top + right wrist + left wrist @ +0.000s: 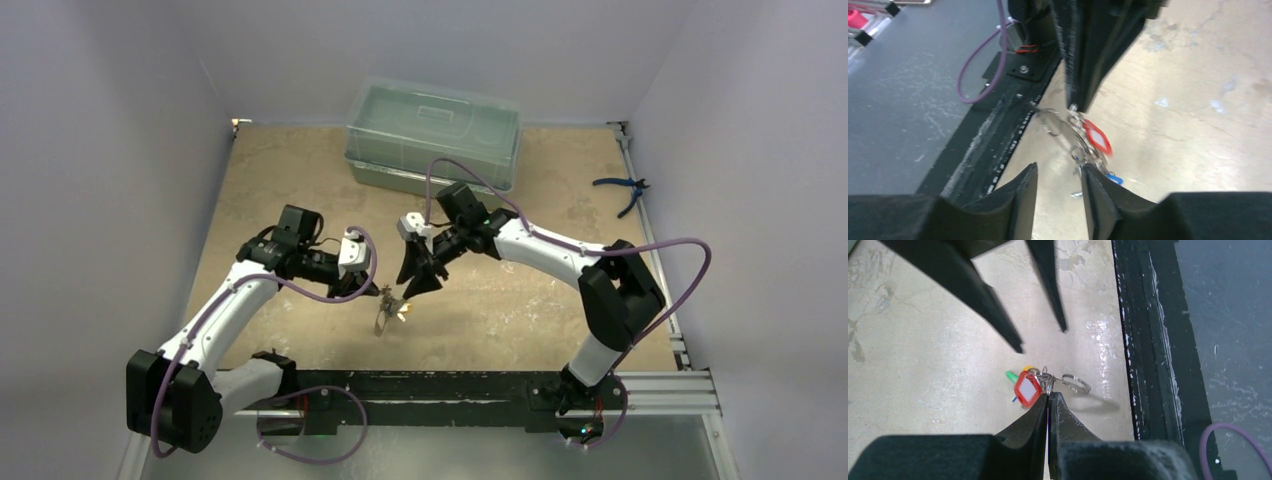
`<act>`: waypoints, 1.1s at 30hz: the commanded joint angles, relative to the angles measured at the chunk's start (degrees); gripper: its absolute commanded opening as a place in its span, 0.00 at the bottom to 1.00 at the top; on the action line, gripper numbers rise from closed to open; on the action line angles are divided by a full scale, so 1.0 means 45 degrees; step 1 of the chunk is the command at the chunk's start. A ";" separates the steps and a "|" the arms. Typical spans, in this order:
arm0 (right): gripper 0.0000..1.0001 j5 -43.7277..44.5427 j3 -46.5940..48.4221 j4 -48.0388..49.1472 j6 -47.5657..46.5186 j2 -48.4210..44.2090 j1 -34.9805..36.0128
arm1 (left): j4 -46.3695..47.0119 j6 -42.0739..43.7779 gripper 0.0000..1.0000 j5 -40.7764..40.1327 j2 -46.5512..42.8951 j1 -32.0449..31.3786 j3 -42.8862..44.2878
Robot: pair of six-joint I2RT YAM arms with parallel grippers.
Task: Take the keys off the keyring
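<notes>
My left gripper (pixel 1049 394) is shut on the thin wire keyring (pixel 1047 381), and the bunch hangs from it well above the table. On the ring are a red-framed tag (pixel 1027 389), a green key (pixel 1011 375) and a bit of yellow; a second silver ring (pixel 1076 383) sticks out to the right. In the right wrist view the red tag (pixel 1097 137) and a blue key (pixel 1114 178) are blurred. My right gripper (pixel 1059 167) stands open beside the bunch, with the keys against its right finger and nothing between the jaws. From above, the bunch (pixel 388 305) hangs between both grippers.
A clear lidded plastic box (pixel 432 135) stands at the back of the table. Blue-handled pliers (pixel 622 190) lie at the far right edge. A black rail (pixel 450 385) runs along the near edge, close to the keys. Purple cables loop from both arms.
</notes>
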 commanded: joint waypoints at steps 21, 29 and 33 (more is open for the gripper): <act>0.43 -0.0570 0.2969 -0.2369 -0.1994 0.0869 0.0729 | -0.0798 0.1369 0.00 0.0500 0.0262 -0.0217 0.0755; 0.40 -0.0493 0.3024 -0.2763 -0.2681 0.1137 0.0843 | -0.0707 0.1237 0.00 0.0476 0.0301 -0.0217 0.0777; 0.39 -0.0478 0.3067 -0.2851 -0.2884 0.1232 0.0848 | -0.0645 0.1150 0.00 0.0476 0.0301 -0.0217 0.0728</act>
